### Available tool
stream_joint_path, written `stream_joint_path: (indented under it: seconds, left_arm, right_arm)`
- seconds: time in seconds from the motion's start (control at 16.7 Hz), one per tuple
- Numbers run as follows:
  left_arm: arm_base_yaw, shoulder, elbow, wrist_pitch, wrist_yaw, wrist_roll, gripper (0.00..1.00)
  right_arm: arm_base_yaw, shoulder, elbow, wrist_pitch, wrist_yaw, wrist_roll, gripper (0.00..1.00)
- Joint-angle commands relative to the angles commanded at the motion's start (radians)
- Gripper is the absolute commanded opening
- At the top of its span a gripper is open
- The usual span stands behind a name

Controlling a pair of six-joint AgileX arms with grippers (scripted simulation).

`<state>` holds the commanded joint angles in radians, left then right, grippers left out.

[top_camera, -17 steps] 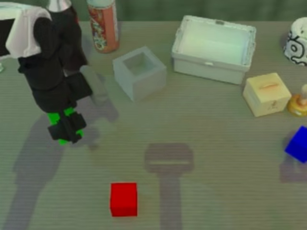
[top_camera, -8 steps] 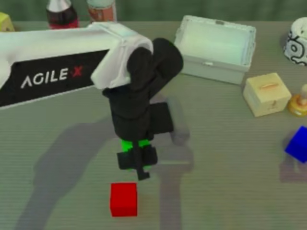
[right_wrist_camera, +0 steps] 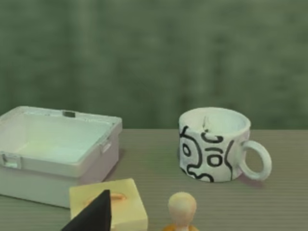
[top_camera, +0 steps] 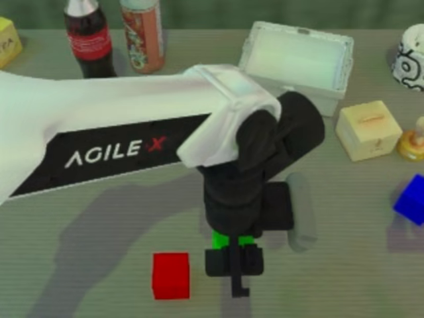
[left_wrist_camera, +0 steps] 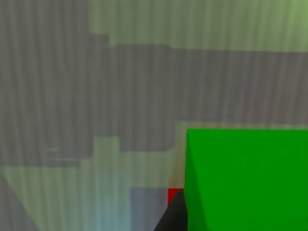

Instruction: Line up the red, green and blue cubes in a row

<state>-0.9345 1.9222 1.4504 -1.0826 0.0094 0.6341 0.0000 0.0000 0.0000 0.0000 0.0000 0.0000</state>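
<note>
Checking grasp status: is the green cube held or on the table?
Held: the green cube sits between the left gripper jaws, beside the red cube.

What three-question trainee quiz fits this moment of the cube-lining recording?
1. True or false: the left tool grips the bright green matte cube.
2. Which cube lies nearest the top view's right edge? A) red B) deep blue matte cube C) green
3. Fill in: the bright red matte cube rests on the table to the top view's ____ of the left tool.

Key: 1 true; 2 B; 3 left.
</note>
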Motion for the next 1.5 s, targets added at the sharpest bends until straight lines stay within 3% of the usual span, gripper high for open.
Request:
stream_joint_path:
  seconds: [0.24, 0.66, 0.96, 1.5]
  left_arm:
    - [0.003, 0.009, -0.012, 0.019, 0.001, 0.002, 0.00]
    - [0.001, 0.091, -0.138, 0.232, 0.001, -0.001, 0.00]
    - [-0.001, 0.101, -0.151, 0.252, 0.001, 0.000, 0.00]
    - [-0.001, 0.101, -0.151, 0.252, 0.001, 0.000, 0.68]
  right_arm:
    - [0.000, 0.000, 0.000, 0.000, 0.000, 0.000, 1.00]
    - [0.000, 0.000, 0.000, 0.000, 0.000, 0.000, 1.00]
    - [0.000, 0.000, 0.000, 0.000, 0.000, 0.000, 1.00]
    - [0.000, 0.000, 0.000, 0.000, 0.000, 0.000, 1.00]
